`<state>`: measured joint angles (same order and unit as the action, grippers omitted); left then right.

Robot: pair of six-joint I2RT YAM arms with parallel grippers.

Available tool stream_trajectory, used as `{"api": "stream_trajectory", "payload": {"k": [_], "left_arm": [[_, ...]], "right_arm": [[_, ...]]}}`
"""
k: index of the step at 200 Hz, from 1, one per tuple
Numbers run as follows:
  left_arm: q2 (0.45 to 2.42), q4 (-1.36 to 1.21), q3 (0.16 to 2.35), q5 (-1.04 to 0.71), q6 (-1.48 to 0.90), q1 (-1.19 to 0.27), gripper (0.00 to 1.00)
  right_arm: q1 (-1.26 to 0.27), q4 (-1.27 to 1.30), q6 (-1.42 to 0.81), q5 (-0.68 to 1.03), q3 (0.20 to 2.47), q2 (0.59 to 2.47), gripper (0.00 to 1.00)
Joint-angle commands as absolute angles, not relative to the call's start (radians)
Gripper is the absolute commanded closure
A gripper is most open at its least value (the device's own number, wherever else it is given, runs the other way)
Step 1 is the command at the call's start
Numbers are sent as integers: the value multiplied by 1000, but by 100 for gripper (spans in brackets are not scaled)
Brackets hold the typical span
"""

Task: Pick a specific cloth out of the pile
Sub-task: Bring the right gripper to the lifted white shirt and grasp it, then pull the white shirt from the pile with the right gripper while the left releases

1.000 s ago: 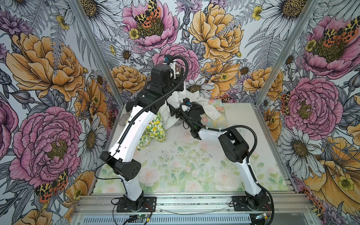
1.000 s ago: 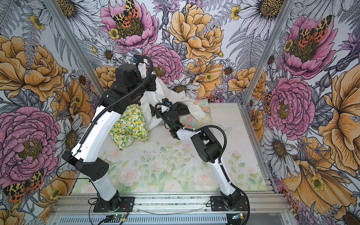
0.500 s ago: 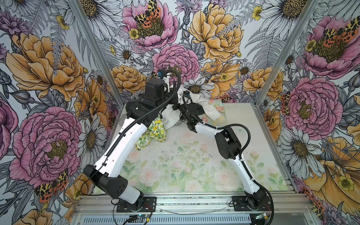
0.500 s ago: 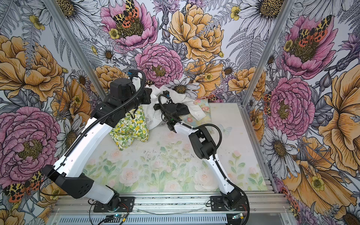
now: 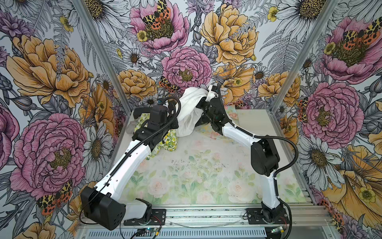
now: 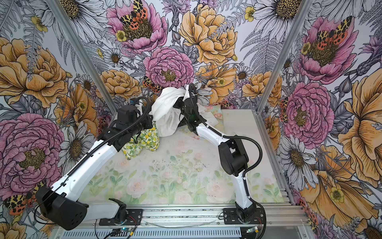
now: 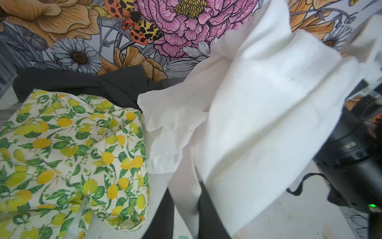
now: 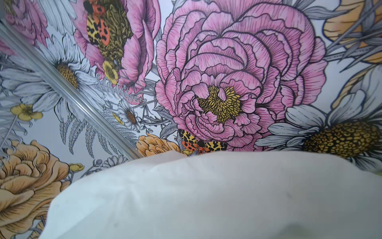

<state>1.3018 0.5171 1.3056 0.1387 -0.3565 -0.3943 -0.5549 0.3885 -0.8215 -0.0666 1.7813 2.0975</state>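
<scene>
The cloth (image 5: 190, 109) (image 6: 165, 115), plain white, hangs bunched from my right gripper (image 5: 207, 95) (image 6: 183, 95), which is raised near the back wall and shut on its top. In the right wrist view the cloth (image 8: 206, 196) covers the jaws. My left gripper (image 7: 185, 188) is high beside the cloth (image 7: 268, 113). Its dark fingers (image 7: 208, 213) stand apart with a loose strip of the cloth between them. The rest of the pile lies under and left of it: a lemon-print cloth (image 5: 170, 140) (image 7: 72, 155) and a dark grey garment (image 7: 93, 82).
A pastel floral cloth (image 5: 231, 112) (image 6: 215, 111) lies at the back right, behind the right arm. The flowered back wall (image 5: 186, 68) is close behind the raised cloth. A floral-print table (image 5: 196, 175) stretches to the metal front rail (image 5: 206, 213).
My right gripper shut on the cloth and raised it toward the back wall. The left arm came down but is still high, and its jaws parted.
</scene>
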Motion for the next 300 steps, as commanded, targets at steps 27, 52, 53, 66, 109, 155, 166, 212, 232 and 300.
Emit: {"api": "stream_trajectory", "payload": {"k": [27, 52, 53, 66, 109, 155, 166, 212, 232, 300], "left_arm": [[1277, 489, 1258, 166, -339, -401, 38], [1280, 486, 1242, 191, -318, -433, 28], [1281, 485, 1241, 191, -318, -434, 28], [1291, 482, 1229, 202, -299, -450, 25], [1304, 453, 1176, 202, -233, -472, 21], [1288, 431, 1122, 195, -183, -492, 18], [1292, 424, 1114, 185, -181, -499, 18], [1312, 424, 1123, 133, -183, -505, 18], [1305, 423, 1119, 133, -184, -505, 18], [1315, 423, 1121, 98, -199, -510, 18]], "right_arm": [[-548, 147, -1037, -146, 1876, 2056, 100], [-540, 118, -1031, -145, 1927, 2044, 100], [-539, 115, -1031, -145, 1931, 2044, 100], [-534, 82, -1037, -142, 1971, 2047, 100], [-517, -40, -1045, -129, 2102, 2063, 100], [-492, -146, -993, -134, 2219, 2044, 100], [-488, -177, -972, -142, 2249, 2040, 100], [-471, -232, -910, -172, 2273, 1983, 100], [-455, -250, -879, -185, 2243, 1937, 100], [-338, -287, -809, -182, 2072, 1720, 100]]}}
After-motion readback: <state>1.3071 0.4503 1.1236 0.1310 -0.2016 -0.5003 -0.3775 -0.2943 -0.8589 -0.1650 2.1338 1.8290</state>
